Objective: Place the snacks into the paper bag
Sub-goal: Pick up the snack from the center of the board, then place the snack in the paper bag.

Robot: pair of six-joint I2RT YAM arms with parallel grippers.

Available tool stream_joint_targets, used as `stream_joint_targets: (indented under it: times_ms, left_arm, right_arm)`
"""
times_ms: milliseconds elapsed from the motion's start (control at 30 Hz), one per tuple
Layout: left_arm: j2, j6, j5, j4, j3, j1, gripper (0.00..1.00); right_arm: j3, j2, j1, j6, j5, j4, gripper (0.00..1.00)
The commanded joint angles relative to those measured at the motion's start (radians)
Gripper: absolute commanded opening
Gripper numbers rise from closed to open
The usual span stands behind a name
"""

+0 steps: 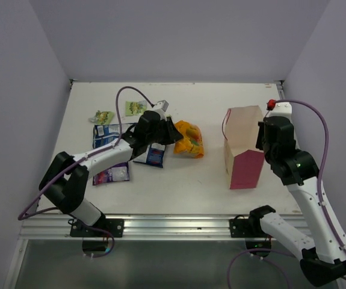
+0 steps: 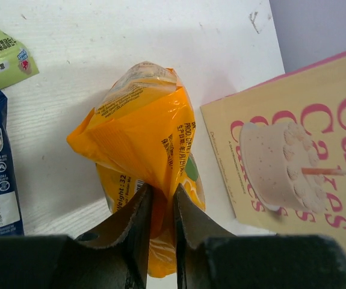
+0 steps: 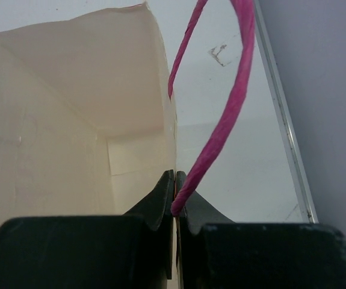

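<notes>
The left pincer (image 2: pixel 160 201) nips the orange packet (image 2: pixel 142 120): lift it gently. The right pincer (image 3: pixel 176 186), shut on the paper bag (image 3: pixel 70 120), must hold firm.

Cream paper bag (image 1: pixel 243 141) upright, mouth open, pink sides. Crumpled orange packet (image 1: pixel 189 139) near its left. Dark blue packets (image 1: pixel 154 156), purple packet (image 1: pixel 114 174), green packets (image 1: pixel 105 117) flat, farther left.

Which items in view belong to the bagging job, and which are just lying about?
Job:
- orange packet, gripped by the left end effector
- two dark blue packets
- purple packet
- two green packets
- paper bag, rim pinched by the right end effector

Lying about:
- nothing loose seen; only the arms' purple cables
</notes>
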Motion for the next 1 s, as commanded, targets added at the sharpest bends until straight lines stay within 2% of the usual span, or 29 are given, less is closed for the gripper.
stream_joint_targets:
  times_ms: [0,300,500,733,967]
  left_arm:
    - [-0.102,0.054,0.080,-0.010,0.076,0.030,0.00]
    - [-0.191,0.057,0.138,-0.168,0.206,0.069,0.00]
    - [-0.240,0.038,0.095,-0.237,0.340,0.109,0.00]
    - [-0.260,-0.014,0.071,-0.245,0.484,0.161,0.00]
    - [-0.241,-0.034,0.084,-0.244,0.616,0.175,0.00]
  right_arm:
    - [0.067,0.010,0.008,-0.037,0.043,0.019,0.00]
    - [0.081,0.022,0.020,-0.115,0.039,0.042,0.00]
    - [-0.019,-0.017,0.029,-0.146,0.026,0.141,0.00]
    - [-0.112,-0.036,0.043,-0.163,0.022,0.218,0.00]
    - [-0.102,-0.010,0.078,-0.175,0.025,0.220,0.00]
